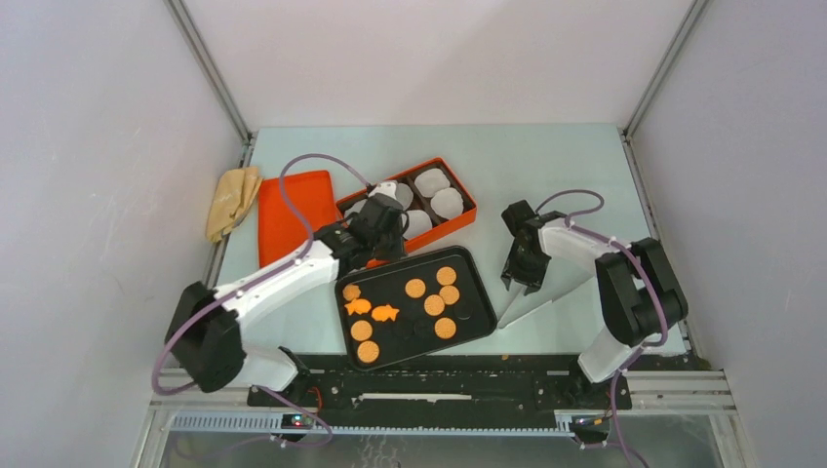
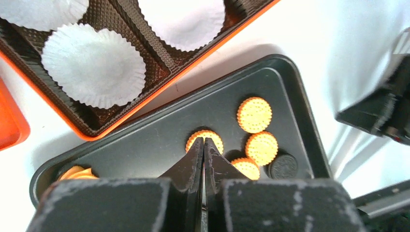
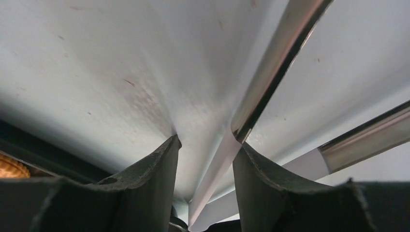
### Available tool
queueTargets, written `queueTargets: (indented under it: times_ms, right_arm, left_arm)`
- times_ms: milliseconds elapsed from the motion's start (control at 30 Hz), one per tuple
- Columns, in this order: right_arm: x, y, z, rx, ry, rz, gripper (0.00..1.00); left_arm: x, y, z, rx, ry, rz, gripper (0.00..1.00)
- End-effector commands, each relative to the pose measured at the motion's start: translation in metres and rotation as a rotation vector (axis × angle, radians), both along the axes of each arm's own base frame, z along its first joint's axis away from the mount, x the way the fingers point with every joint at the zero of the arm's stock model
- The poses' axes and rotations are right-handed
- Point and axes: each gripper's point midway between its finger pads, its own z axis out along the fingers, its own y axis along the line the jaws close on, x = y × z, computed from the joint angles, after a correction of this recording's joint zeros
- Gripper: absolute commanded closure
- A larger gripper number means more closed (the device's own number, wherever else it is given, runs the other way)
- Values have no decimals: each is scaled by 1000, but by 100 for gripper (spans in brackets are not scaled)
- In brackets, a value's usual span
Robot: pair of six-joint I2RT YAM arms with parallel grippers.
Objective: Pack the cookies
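Standing by the bench, I saw the cookies [image 1: 434, 305] lying loose on a black tray [image 2: 145, 140] in the middle. Most were round and orange with beaded rims, two [image 1: 372, 310] were orange and fish-shaped, and a few dark round ones [image 2: 283, 166] were hard to pick out against the tray. The left tool [image 2: 203, 145] hung well above the middle of the tray's back edge with its tips pressed together and nothing between them. One round orange cookie [image 2: 205, 137] lay just beyond those tips, and three more orange ones sat a little to their right. Behind the tray stood an orange box [image 2: 145, 36] with a brown ribbed insert, and white fluted paper liners [image 2: 94, 65] sat in its compartments with no cookie in those I could see. The right tool [image 3: 205, 164] was off to the right of the tray, well apart from the cookies, its jaws partly spread and straddling one shiny arm of a pair of metal tongs [image 1: 541, 302] lying on the bench. There was still a gap on one side. An orange lid [image 1: 273, 219] and a tan cloth [image 1: 232, 200] lay at the far left.
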Motion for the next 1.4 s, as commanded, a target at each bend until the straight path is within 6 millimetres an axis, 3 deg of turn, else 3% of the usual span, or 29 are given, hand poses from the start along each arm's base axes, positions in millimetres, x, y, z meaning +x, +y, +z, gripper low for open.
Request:
queueTargets:
  times_ms: [0,267,400,567,700,867,1067,1233,1367]
  right_arm:
    - [37,-4,-2,-73,-36,73,46]
    - [83,-22,12,-325,23,258,44]
    - [109,-35,18,-452,43,362,44]
    - [152,-28,25,-479,-17,520,44]
    - [176,-22,23,-392,-47,539,43]
    - [209,0,24,-317,-113,571,43]
    - [247,-9,61,-434,-245,407,41]
    - [241,-14,111,-410,-372,246,37]
    - [208,-13,132,-331,-416,188,36]
  left_arm:
    - [-14,12,18,-5,-37,-9,94]
    - [-9,24,34,34,-81,22,94]
    - [-6,23,30,43,-78,28,94]
    - [-1,18,20,49,-59,38,95]
    - [5,13,14,48,-53,43,95]
    - [15,9,4,73,-41,69,95]
    - [12,-8,-23,47,44,31,96]
    - [16,-27,-54,30,104,0,96]
    - [26,-32,-71,60,119,7,96]
